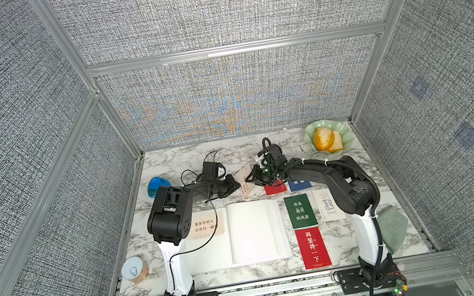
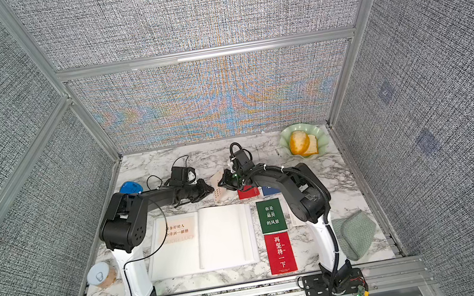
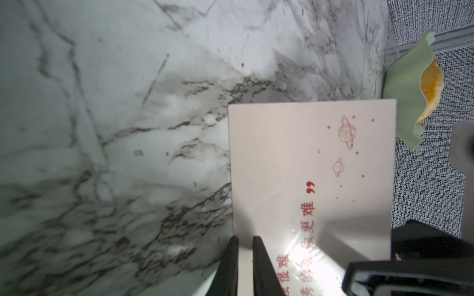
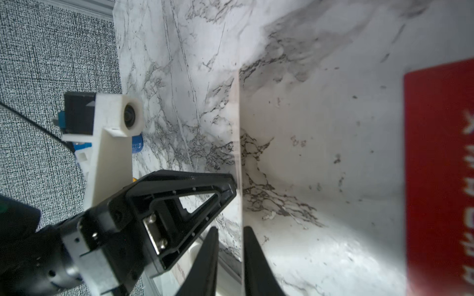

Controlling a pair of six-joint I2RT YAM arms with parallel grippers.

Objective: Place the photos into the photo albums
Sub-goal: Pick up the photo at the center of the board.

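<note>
The cream card (image 3: 307, 166) hung tilted just beyond the open album's (image 1: 255, 232) far edge. Thin, light, probably bendy, it suited edge holds: the left pincer (image 3: 243, 239) pinched one edge; the right pincer (image 4: 230, 230) straddled another, though whether it clamped I could not tell.

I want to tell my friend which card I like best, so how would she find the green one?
Start at the big open white book on the marble table. Just to its right lie two cards; the green card is the farther one, behind the red card. It is the only green one, with white writing.
</note>
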